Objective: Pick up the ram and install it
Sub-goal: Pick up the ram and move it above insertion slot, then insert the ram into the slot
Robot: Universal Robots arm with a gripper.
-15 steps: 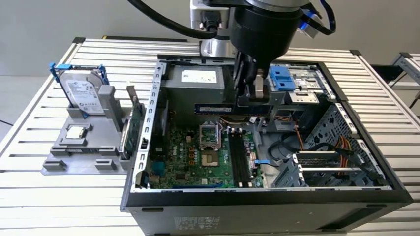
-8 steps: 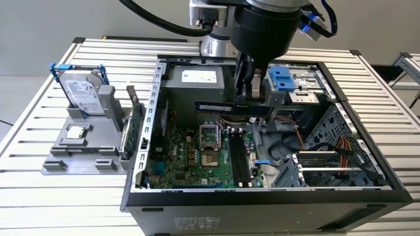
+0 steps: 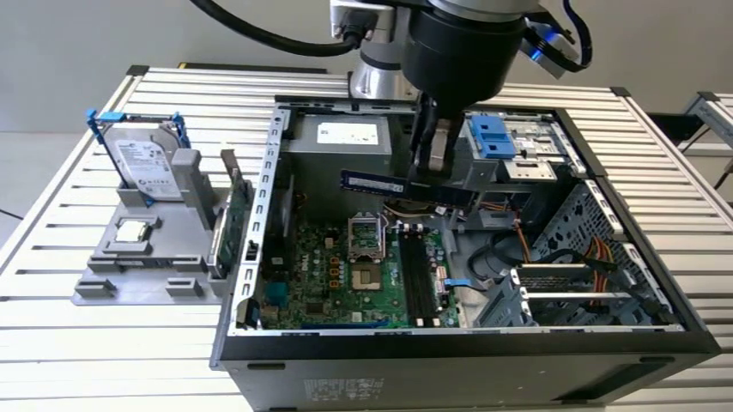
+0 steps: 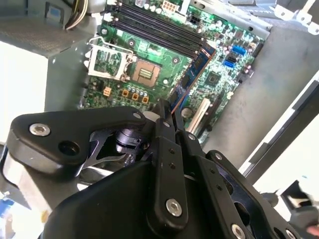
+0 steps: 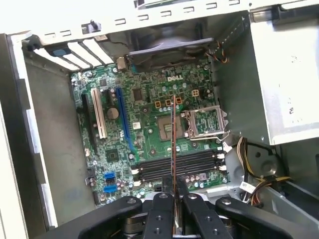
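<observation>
Ram (image 3: 372, 180) pinched in fingers (image 5: 162, 214), level, long axis crosswise to motherboard slots (image 5: 199, 162)

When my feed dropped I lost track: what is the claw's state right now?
Claw: closed on the ram, holding it above the motherboard.

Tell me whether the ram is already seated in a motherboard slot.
No, the gripper holds the ram in the air above the motherboard.
</observation>
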